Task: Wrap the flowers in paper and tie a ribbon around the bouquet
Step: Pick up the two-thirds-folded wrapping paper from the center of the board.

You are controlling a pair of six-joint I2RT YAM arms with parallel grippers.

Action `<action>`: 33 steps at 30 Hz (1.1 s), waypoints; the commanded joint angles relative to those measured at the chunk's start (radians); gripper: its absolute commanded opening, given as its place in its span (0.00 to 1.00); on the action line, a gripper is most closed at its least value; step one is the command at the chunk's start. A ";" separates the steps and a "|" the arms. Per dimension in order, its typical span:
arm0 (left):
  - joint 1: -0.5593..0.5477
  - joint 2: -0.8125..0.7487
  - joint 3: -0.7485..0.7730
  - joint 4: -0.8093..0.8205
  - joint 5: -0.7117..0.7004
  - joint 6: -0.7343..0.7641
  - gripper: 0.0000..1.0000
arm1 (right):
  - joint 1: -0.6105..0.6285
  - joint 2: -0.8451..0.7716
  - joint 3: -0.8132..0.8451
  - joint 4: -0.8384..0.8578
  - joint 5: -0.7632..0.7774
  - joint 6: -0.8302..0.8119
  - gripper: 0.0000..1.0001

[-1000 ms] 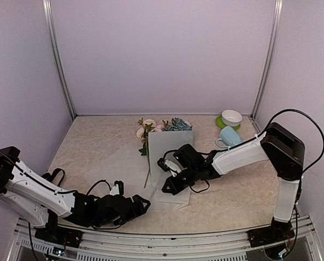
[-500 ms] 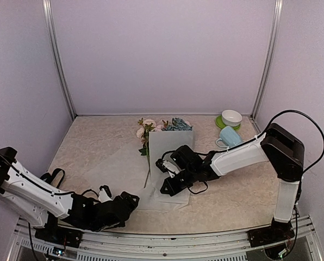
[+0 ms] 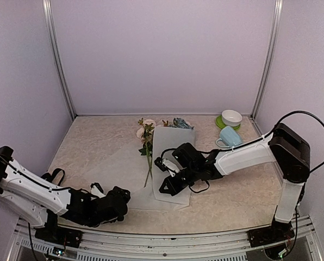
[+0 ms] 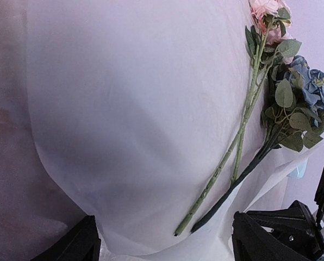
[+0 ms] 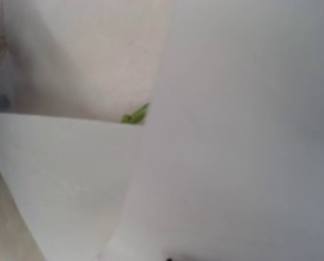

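A robotics lab test cell: plain lilac panel walls [image 3: 162, 54] on aluminium posts [image 3: 57, 60], a speckled tabletop [image 3: 97, 141], left arm [image 3: 37, 193] and right arm [image 3: 243, 155] bolted on

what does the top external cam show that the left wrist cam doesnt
Only the top external view: both arms whole, the right end effector at the near edge of a folded-over flap of paper, and a blue mug and white bowl at the far right.
Only the left wrist view: the cut stem ends and single leaves up close, framed by the open left end effector.
Both: the flowers lying on the frosted paper.
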 commanded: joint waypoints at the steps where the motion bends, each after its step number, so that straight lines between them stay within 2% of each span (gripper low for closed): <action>1: 0.043 0.098 -0.069 0.052 0.182 0.073 0.80 | 0.008 -0.012 -0.004 -0.009 -0.022 -0.021 0.00; 4: 0.104 0.120 -0.085 0.151 0.234 0.162 0.67 | 0.005 0.011 0.010 -0.008 -0.039 -0.022 0.00; 8: 0.117 0.103 -0.092 0.166 0.227 0.187 0.41 | -0.004 0.047 0.017 -0.004 -0.045 -0.016 0.00; 11: 0.122 0.078 -0.098 0.143 0.209 0.190 0.28 | -0.013 0.073 0.010 0.008 -0.058 -0.008 0.00; 15: 0.138 0.047 -0.123 0.147 0.189 0.197 0.24 | -0.025 0.098 -0.001 0.030 -0.072 0.003 0.00; 24: 0.172 0.006 -0.050 0.032 0.121 0.314 0.00 | -0.041 0.113 -0.008 0.043 -0.090 0.006 0.00; 29: 0.169 0.002 -0.033 0.028 0.124 0.373 0.00 | -0.051 0.111 -0.020 0.057 -0.111 0.013 0.00; 33: 0.133 0.041 0.145 -0.084 0.061 0.538 0.00 | -0.057 0.116 -0.020 0.071 -0.132 0.021 0.00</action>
